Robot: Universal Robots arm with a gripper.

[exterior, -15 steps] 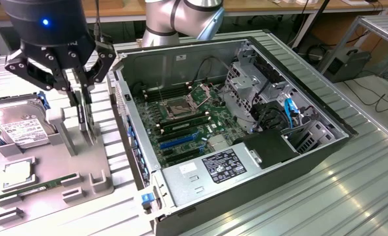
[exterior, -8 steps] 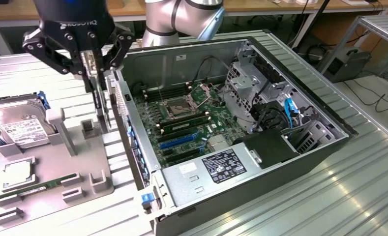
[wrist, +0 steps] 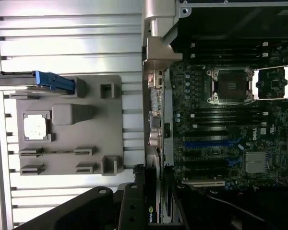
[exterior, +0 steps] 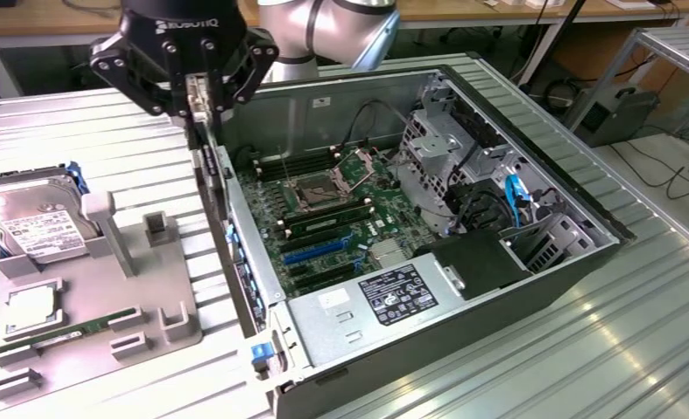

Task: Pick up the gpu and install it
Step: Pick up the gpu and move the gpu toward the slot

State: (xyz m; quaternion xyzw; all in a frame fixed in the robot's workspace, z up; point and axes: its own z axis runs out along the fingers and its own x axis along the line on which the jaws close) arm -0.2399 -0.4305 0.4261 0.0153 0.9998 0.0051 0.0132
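Claw (exterior: 195,98): it is gripping the gpu (exterior: 214,170), pinching its top edge from both sides.
Gpu: it is hanging straight down under the claw, thin edge facing out, right by the open computer case's (exterior: 472,332) wall.
Touching: I cannot tell if card and wall are meeting.
Green board (exterior: 333,218): it is lying inside the case, below and beside the claw.
Hard drive (exterior: 36,223): it is resting on the grey holder (exterior: 123,288), well apart from the claw.
Worktop (exterior: 623,349): it is carrying everything.

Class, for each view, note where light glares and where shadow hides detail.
Exterior view: glare streaks the ribbed table; the computer case interior has shadowed parts that hide detail. Wrist view: the table washes out white; the gripper holding the gpu lies in shadow.
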